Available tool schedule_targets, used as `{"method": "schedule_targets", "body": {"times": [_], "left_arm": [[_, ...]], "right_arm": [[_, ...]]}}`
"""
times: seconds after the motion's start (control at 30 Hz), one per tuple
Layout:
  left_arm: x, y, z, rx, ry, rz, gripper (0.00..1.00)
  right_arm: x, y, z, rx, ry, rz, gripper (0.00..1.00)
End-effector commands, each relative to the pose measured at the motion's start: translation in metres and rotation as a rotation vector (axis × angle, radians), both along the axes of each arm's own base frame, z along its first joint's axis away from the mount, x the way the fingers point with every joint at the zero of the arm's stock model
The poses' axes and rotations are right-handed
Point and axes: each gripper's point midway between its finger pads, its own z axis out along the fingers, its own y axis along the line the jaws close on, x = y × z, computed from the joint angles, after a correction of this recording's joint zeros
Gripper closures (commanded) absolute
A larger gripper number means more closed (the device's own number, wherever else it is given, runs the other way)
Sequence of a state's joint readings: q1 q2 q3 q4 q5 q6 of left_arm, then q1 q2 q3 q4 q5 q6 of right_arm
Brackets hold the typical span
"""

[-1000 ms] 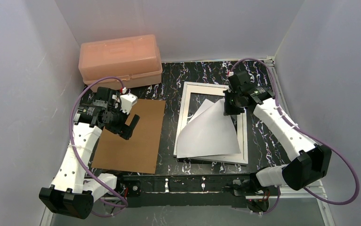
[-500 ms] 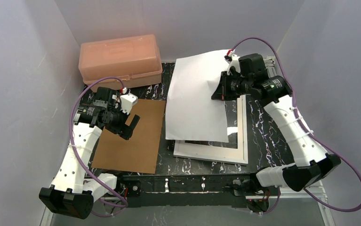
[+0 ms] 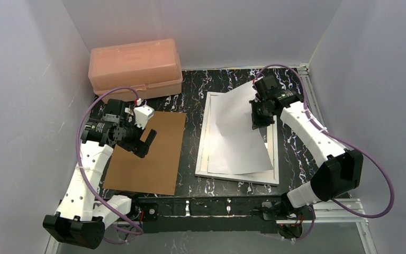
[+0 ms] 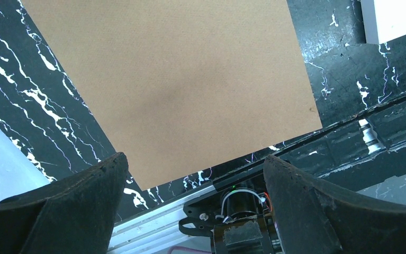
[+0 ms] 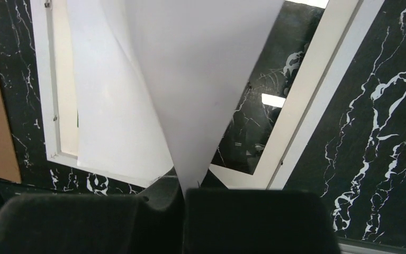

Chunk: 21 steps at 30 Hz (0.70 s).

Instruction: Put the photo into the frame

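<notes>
Table (image 3: 190, 90), black marbled. Frame (image 3: 232, 176), white, flat on table's right half. Photo (image 3: 235, 140), white back up, curled across frame, far-right edge pinched by right gripper (image 5: 183, 190), jaws closed. Left gripper (image 4: 195, 161), jaws wide, empty, above brown cardboard (image 3: 153, 153).

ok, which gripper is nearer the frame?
Right. The right gripper is over the frame, jaws shut on the photo; the left gripper hovers over the cardboard backing, left of the frame.

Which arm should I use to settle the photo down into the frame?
Right. The right hand is shut on the photo's edge, directly over the frame. The left hand hangs open above the cardboard, off to the side.
</notes>
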<state>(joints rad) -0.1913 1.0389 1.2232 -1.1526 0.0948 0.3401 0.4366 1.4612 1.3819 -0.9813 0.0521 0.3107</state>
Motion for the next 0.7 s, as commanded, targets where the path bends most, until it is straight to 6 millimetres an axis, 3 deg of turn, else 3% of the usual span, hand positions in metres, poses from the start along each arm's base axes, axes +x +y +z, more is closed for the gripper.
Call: {"method": "schedule_targets", "body": {"times": [0.0,0.3,0.5,0.67], "left_arm": [[-0.009,0.001,0.0,-0.006,0.007,-0.005,0.01],[-0.009,0.002,0.002,0.0,0.001,-0.005,0.02],[-0.008,0.003,0.004,0.0,-0.006,-0.003,0.01],[-0.009,0.003,0.004,-0.002,-0.01,-0.003,0.01]], "right_arm": [[0.006,-0.012,-0.005,-0.047,-0.024,-0.026,0.98],[0.002,-0.014,-0.032,-0.026,0.038,-0.045,0.83],[0.004,-0.014,-0.028,0.049,0.025,-0.099,0.73],[0.009,-0.017,-0.02,0.137,0.02,-0.135,0.71]]}}
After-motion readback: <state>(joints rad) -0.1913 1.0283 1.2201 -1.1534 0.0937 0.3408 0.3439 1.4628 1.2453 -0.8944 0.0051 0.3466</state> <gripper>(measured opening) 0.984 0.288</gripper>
